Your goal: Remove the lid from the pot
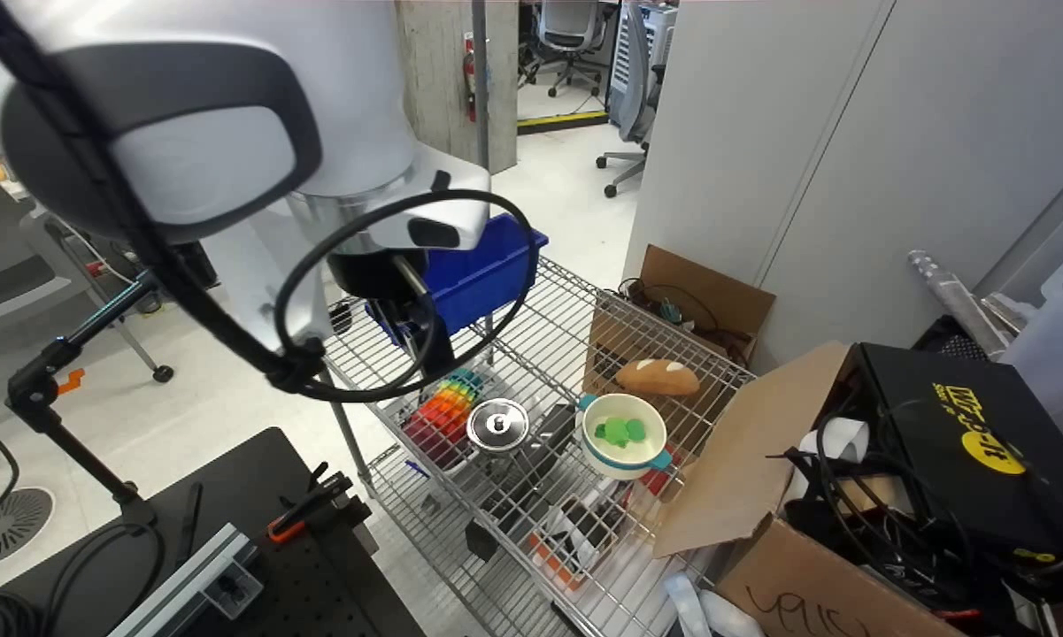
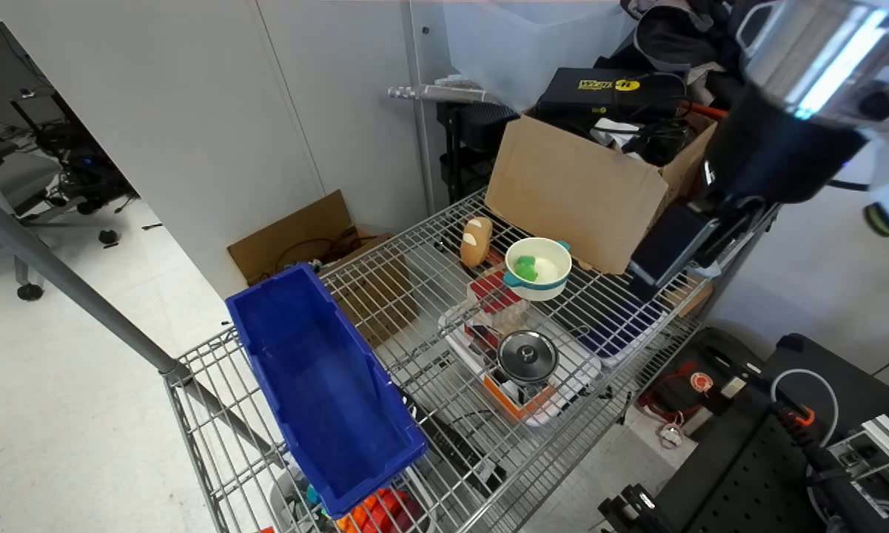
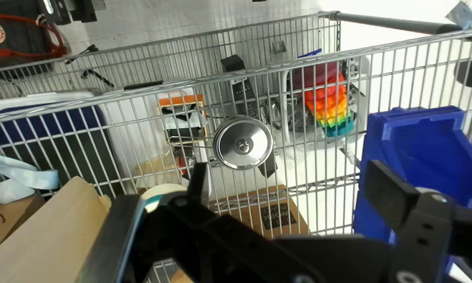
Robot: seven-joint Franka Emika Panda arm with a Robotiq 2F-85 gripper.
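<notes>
The round shiny silver lid point(image 3: 243, 144) with a small knob sits on top of the small silver pot in the wrist view. It also shows in both exterior views point(image 1: 498, 425) point(image 2: 528, 356). The pot point(image 1: 496, 458) stands on the wire shelf, mostly hidden under the lid; its wire handle shows in the wrist view. My gripper point(image 3: 294, 182) is open, with its fingers wide apart and nothing between them. It is above the shelf, apart from the lid, which lies beyond the fingertips in the wrist view. In an exterior view a black cable partly hides the gripper.
A white bowl point(image 1: 622, 433) with a teal rim holds green pieces near the pot. A toy bread loaf point(image 2: 476, 241) lies beside it. A blue bin point(image 2: 326, 385) stands on the wire shelf point(image 2: 451, 488). A full cardboard box point(image 2: 570, 192) has its flap over the shelf.
</notes>
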